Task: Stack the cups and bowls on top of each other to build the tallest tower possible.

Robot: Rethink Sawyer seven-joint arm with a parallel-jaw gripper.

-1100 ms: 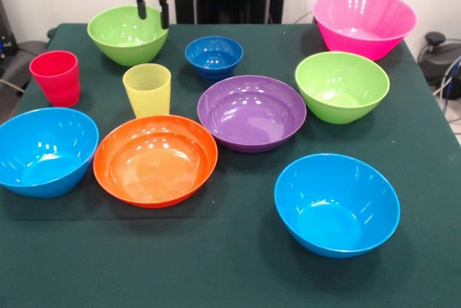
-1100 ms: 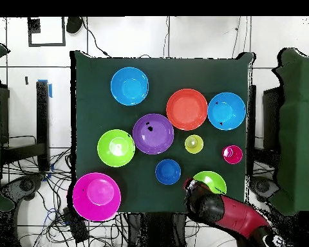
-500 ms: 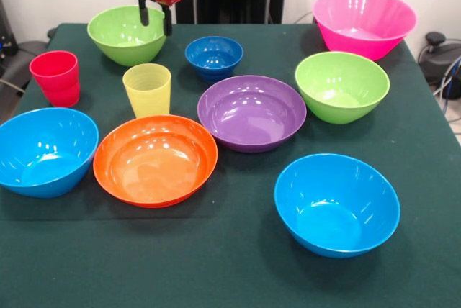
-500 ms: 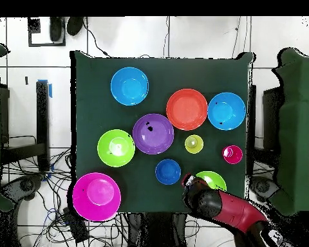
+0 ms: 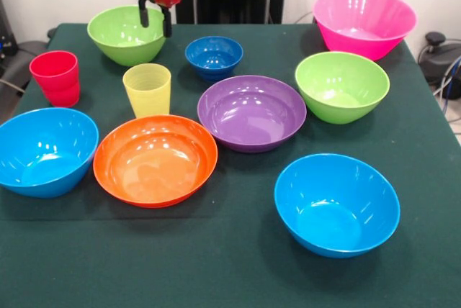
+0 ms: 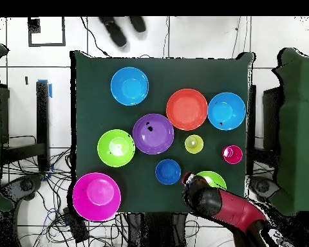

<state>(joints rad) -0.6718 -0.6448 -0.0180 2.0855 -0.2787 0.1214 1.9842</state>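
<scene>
Bowls all sit apart on the tabletop [image 5: 230,272], nothing stacked yet. Our hand [image 5: 155,20] hangs empty, fingers spread, over the far green bowl [image 5: 127,34]; next we drop onto its rim and pinch.

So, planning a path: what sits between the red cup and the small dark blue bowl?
The yellow cup, roughly on the line from the red cup to the dark blue bowl, slightly off it; the overhead view shows this best.

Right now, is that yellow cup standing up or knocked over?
Upright. The yellow cup stands on its base on the green tablecloth, open mouth up, and looks empty.
</scene>
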